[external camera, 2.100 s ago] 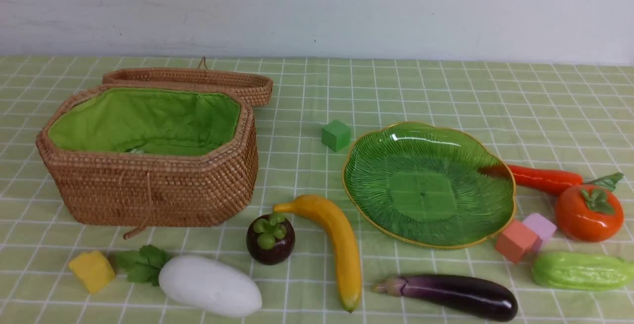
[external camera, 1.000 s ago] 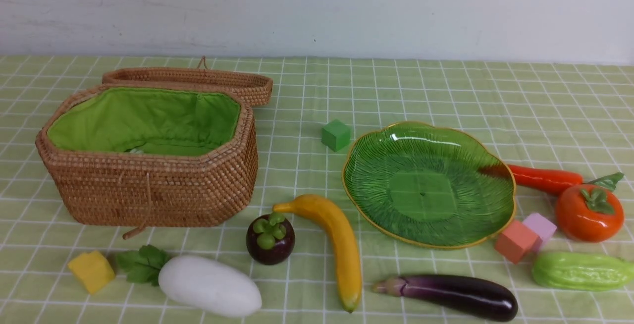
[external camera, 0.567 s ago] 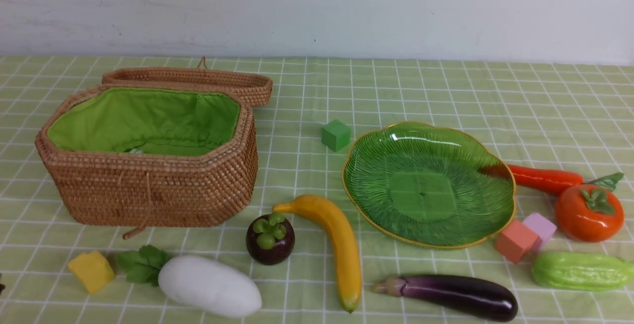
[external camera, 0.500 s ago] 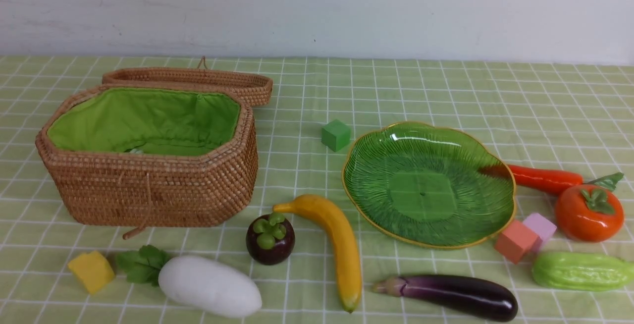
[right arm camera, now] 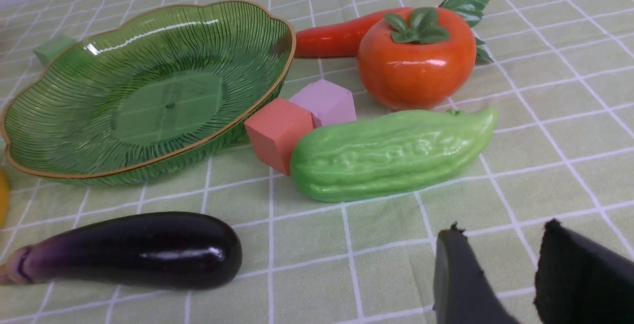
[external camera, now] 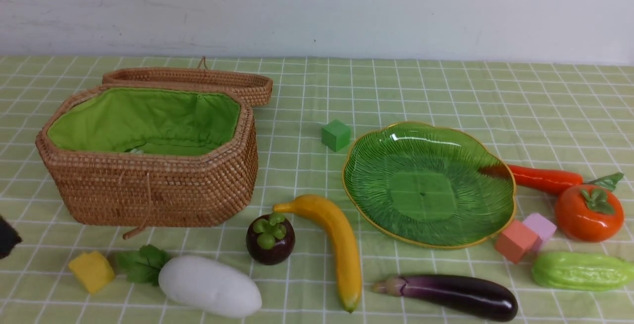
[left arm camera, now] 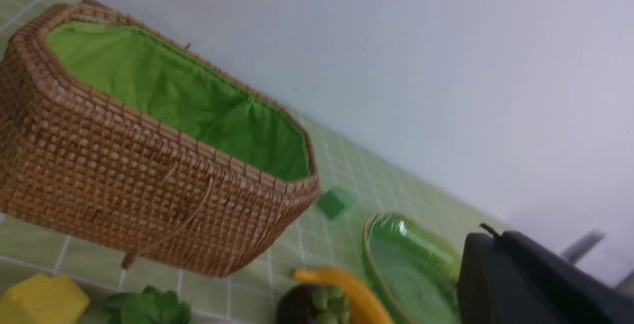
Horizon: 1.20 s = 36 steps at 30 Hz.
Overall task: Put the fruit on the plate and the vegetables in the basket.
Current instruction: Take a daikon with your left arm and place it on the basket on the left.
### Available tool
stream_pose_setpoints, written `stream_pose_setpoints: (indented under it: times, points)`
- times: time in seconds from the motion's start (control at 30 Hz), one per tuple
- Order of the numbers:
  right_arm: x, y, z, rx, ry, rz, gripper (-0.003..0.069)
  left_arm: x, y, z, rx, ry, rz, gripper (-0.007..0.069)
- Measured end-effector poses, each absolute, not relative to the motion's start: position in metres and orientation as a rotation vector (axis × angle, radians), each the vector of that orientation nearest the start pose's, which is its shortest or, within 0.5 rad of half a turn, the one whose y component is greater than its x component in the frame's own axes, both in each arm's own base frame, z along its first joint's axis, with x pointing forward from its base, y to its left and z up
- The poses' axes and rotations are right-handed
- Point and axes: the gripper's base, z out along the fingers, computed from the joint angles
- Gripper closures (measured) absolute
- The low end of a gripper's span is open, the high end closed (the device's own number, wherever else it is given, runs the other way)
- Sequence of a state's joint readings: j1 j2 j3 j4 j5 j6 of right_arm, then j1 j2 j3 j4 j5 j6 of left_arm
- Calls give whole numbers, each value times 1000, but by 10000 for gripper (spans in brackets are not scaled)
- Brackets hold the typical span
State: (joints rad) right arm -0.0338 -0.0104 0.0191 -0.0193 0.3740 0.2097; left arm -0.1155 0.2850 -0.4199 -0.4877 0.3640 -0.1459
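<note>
Though front view misses it, right pincer point(right arm camera: 500, 230) parted, near gourd point(right arm camera: 391, 155)

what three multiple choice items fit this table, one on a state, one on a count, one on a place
1. The basket lid is: A open, B shut, C missing.
2. Small foam cubes on the cloth: A two, B four, C six.
3. The mangosteen lies: A inside the basket, B on the lid, C beside the banana.

1 A: the lid lies back behind the exposed green lining.
2 B: green cube, yellow cube, coral cube, pink cube.
3 C: it sits on the cloth next to the banana, outside the basket.
</note>
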Motion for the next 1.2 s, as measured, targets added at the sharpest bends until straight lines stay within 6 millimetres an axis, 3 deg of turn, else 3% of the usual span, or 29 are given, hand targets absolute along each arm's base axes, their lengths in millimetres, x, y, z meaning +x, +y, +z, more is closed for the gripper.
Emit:
stream_pose_setpoints:
  times: [0.13, 0.23, 0.37, 0.5, 0.63, 0.77, 0.9, 1.03, 1.2]
  points:
    - [54, 0, 176, 302, 1795, 213, 418, 82, -35, 324, -56, 1978, -597, 638]
    - [56, 2, 186, 483, 1655, 438, 418, 91, -44, 334, 142, 2145, -568, 638]
    - [57, 2, 195, 646, 1508, 635, 418, 99, -56, 342, 300, 2205, -624, 638]
    - [55, 6, 203, 696, 1517, 749, 442, 106, -67, 334, 433, 2272, -635, 638]
    - [45, 18, 240, 469, 1654, 747, 510, 111, -74, 327, 545, 2329, -596, 638]
    - [34, 33, 293, 66, 1874, 688, 606, 116, -82, 331, 670, 2335, -544, 638]
    - [28, 42, 345, -301, 2051, 623, 657, 124, -92, 343, 795, 2346, -494, 638]
    - [29, 44, 385, -487, 2141, 570, 658, 132, -100, 349, 887, 2388, -448, 638]
    - [31, 45, 422, -587, 2077, 512, 658, 144, -106, 344, 1015, 2382, -390, 638]
